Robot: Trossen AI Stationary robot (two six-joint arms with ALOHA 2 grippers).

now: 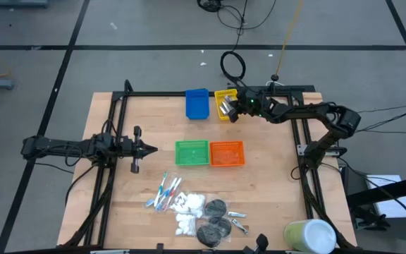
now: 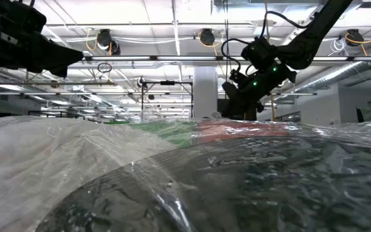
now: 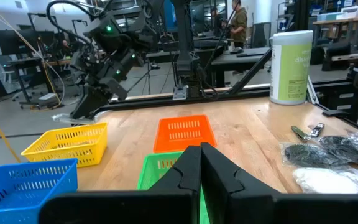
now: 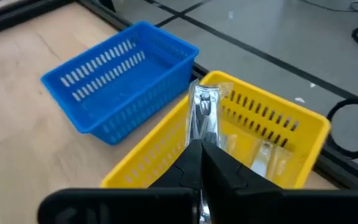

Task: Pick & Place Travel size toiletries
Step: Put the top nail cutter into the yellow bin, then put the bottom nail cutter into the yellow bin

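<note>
Above yellow bin (image 4: 272,124): pincer-clamped silvery item (image 4: 202,118).

Low view: clear plastic wrap (image 2: 172,187) hides tabletop; dark bundle inside.

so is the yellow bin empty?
No. The yellow bin already holds a silvery item; the right tool grips another silvery piece above it.

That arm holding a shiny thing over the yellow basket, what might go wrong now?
The right gripper is shut on a silvery clipper above the yellow bin, close to its near wall. Released there, it might hit the rim and land on the table. The blue bin stands right alongside, so a small drift could drop it in the wrong one.
</note>
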